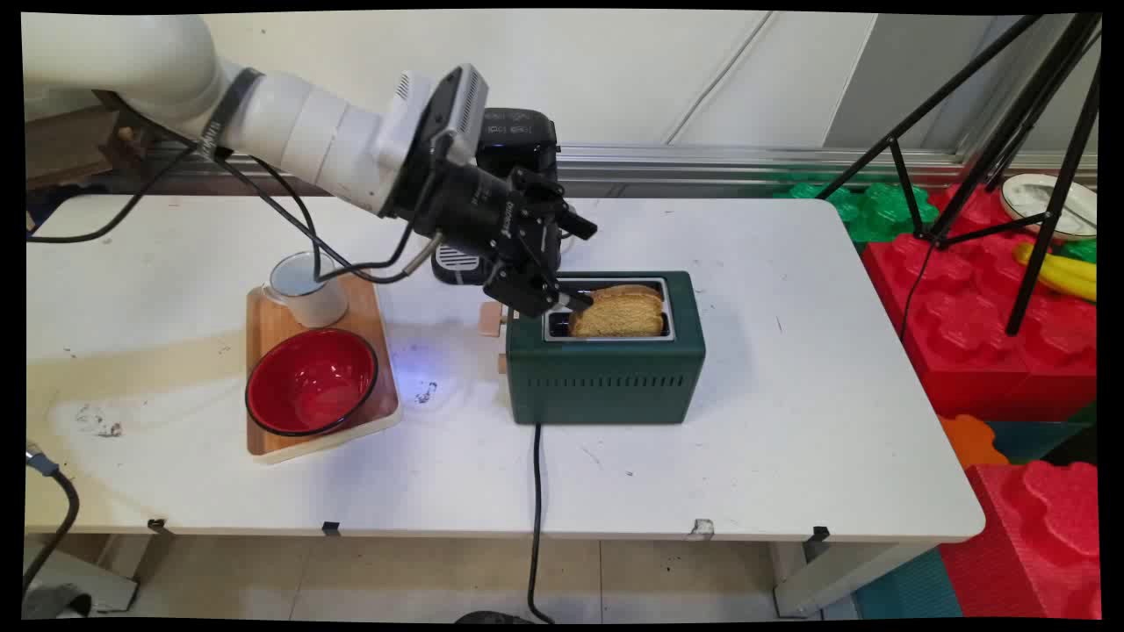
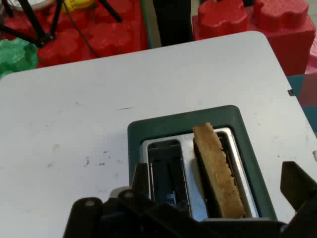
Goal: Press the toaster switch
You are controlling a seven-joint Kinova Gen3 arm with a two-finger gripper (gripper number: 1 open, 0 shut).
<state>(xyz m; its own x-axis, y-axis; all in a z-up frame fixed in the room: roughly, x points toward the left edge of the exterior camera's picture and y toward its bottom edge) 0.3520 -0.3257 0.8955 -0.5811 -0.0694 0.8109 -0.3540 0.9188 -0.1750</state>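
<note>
My claw hangs spread wide at the left end of the green toaster, gripping nothing, one finger touching or just short of the bread slice standing in the slot nearer the camera. At eight o'clock on the worktop, a red bowl and white mug share a wooden board.

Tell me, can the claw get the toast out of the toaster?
Probably yes. The toast sticks up out of the toaster, nothing covers it, and the open claw is right beside its end.
</note>
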